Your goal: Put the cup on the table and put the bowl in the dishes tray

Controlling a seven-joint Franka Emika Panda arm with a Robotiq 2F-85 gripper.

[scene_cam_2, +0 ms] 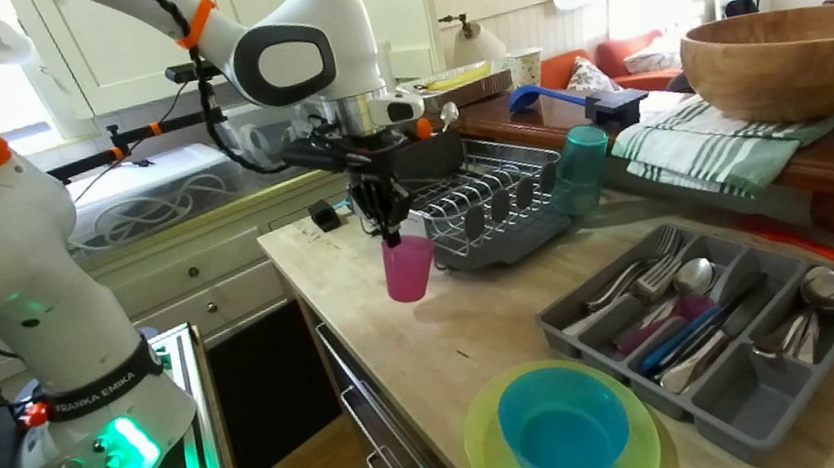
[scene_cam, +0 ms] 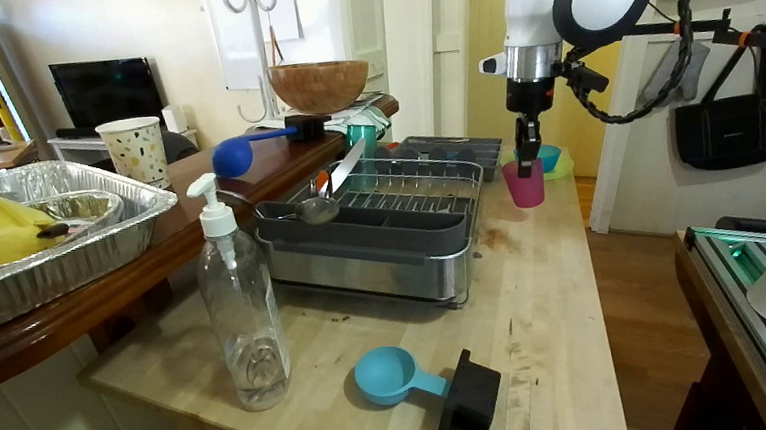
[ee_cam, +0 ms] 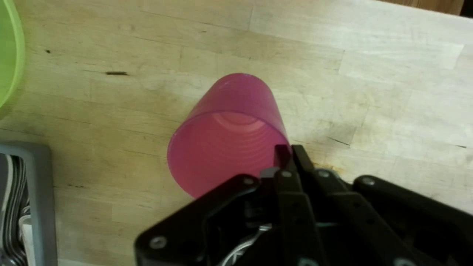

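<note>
In an exterior view, the black gripper (scene_cam: 526, 169) pinches a tapered, bright-pink plastic cup (scene_cam: 526, 191) near the grey wire rack (scene_cam: 420, 276). In an exterior view, "FRANKA EMIKA" labels the white arm (scene_cam_2: 10, 256); a light-blue plastic bowl (scene_cam_2: 566, 436) tops a yellow-green plate (scene_cam_2: 490, 457). The wrist view shows ridges inside the cup.
</note>
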